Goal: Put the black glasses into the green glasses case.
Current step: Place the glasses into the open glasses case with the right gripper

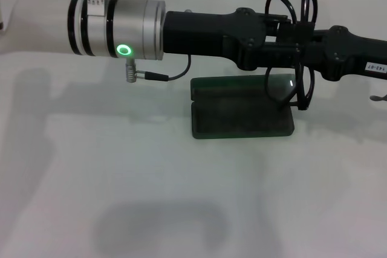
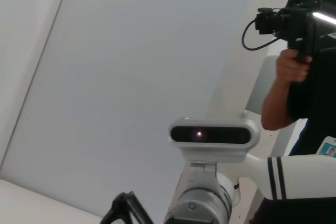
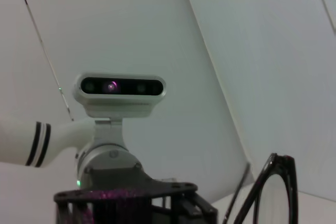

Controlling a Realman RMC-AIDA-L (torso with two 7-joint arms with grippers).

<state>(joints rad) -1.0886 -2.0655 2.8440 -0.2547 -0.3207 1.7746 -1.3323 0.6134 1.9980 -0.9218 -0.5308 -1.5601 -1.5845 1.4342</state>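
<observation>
My right pincer [image 1: 289, 43] is reaching across the desk [image 1: 121, 167], with the black glasses [image 1: 302, 46] upright above the far right corner of the open green glasses case [image 1: 242, 110]. My left pincer is showing too, and which pincer is clamping the glasses is unclear.

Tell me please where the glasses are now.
Head view, right of centre: the glasses sit airborne between the left gripper and right gripper, above the right end of the case.

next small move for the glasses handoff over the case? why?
Probably lower the black glasses toward the green glasses case. In the head view both arms meet above the open case on the table, glasses hanging upright over its right end, not yet inside. Which gripper holds them is unclear.
</observation>
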